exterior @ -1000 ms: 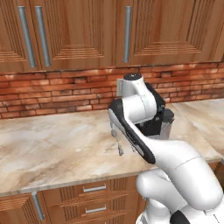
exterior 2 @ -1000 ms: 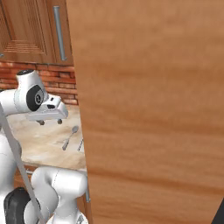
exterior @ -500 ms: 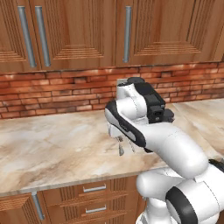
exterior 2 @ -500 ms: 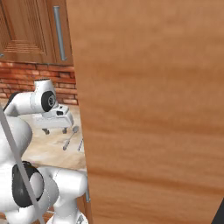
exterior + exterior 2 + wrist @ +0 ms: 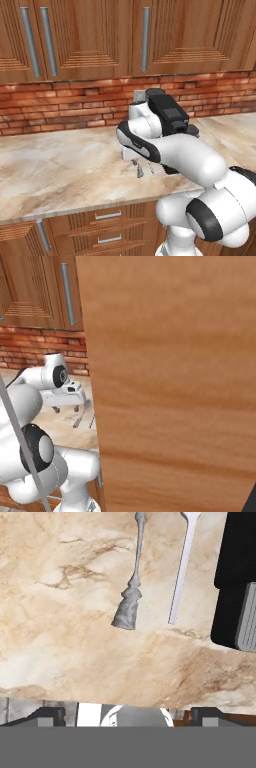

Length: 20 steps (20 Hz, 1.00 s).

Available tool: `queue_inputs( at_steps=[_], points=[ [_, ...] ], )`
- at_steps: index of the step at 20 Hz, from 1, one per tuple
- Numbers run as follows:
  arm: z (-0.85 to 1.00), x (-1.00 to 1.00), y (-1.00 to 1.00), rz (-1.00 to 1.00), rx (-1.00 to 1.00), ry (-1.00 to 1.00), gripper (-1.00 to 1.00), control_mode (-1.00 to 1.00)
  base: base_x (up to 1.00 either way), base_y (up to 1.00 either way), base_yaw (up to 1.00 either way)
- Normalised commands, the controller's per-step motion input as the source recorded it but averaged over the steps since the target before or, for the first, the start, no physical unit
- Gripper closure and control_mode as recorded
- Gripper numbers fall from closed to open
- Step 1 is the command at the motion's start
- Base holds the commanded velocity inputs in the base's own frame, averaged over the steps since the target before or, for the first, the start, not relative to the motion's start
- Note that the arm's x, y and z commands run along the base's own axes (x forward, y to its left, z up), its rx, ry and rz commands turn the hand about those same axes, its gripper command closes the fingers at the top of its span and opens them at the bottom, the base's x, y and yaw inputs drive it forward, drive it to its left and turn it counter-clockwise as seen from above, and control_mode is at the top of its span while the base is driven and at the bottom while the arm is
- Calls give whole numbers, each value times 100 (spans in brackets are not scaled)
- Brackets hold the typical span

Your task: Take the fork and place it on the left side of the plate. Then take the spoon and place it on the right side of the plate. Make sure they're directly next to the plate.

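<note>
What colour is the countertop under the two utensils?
Beige marble with brownish veins, clearest in the hand view.

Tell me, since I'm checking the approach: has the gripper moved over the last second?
Yes. In the right base view the gripper has sunk from the brick wall toward the counter.

In the hand view, the fork (image 5: pixel 131 587) runs off the top edge, its head cut away, and the spoon (image 5: pixel 183 567) beside it loses its bowl to the same edge, so its head is barely told. At the right edge a dark block (image 5: pixel 236 577) is cropped. In the right base view a broad wooden panel (image 5: pixel 175 386) hides most of the table (image 5: pixel 55 426), and both utensils there are too small to tell apart. In the left base view the white arm (image 5: pixel 175 150) covers most of them.
</note>
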Motion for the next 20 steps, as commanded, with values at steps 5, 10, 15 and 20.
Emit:
queue_inputs(
  at_steps=[5, 10, 15, 20],
  points=[
    [-38, 5, 0, 0, 0, -10, -100, -100, 0, 0, 0],
    [-23, 16, 0, 0, 0, -8, -100, -100, 0, 0, 0],
    [-14, 20, 0, 0, 0, -2, -100, -100, 0, 0, 0],
    [-21, 12, 0, 0, 0, -1, -100, -100, 0, 0, 0]
  ],
)
